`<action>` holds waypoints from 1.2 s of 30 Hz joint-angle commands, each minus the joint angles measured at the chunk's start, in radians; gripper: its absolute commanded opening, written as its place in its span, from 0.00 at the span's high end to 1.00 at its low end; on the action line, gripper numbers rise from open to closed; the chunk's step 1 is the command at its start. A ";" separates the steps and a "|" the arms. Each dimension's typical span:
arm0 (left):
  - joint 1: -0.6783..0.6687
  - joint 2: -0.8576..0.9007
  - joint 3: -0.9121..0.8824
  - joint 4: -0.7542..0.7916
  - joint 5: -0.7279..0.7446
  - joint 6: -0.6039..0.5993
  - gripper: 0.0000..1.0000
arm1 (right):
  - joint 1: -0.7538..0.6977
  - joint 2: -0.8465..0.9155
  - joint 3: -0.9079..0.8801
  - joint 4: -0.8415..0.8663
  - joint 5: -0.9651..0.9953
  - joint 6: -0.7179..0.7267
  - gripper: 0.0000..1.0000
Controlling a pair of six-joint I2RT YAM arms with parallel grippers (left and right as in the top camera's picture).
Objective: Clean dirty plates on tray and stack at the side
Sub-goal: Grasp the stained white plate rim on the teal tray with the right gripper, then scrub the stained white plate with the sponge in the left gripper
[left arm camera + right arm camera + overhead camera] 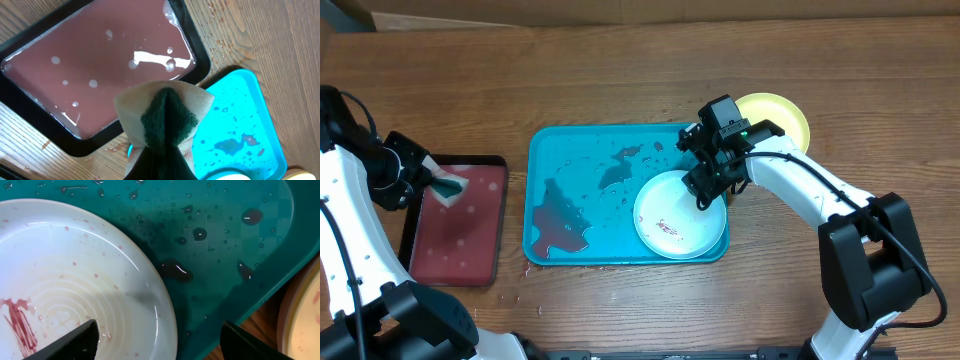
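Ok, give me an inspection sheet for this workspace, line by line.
Surface: wooden table, drops by the tray, near left corner.
Job's things: tray puddled with reddish liquid; white plate in its near right corner, red smear inside; yellow plate on the table past the far right corner.
Clutter: red tray, left, wet.
Grippers: left gripper shut on a cloth over the red tray; right gripper open over the white plate's rim.
Cables: black cable along the right arm.
Surroundings: pale strip past the table's far edge, unclear.
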 commanded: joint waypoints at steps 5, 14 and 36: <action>-0.008 0.000 -0.006 0.003 0.016 0.019 0.96 | 0.005 0.100 -0.006 0.003 -0.032 0.019 0.23; -0.012 0.000 -0.006 -0.002 0.035 0.026 0.96 | 0.014 0.116 -0.006 0.020 -0.034 0.098 0.83; -0.732 0.001 -0.374 0.393 0.203 0.201 0.96 | 0.145 0.129 -0.006 0.205 -0.101 0.824 0.96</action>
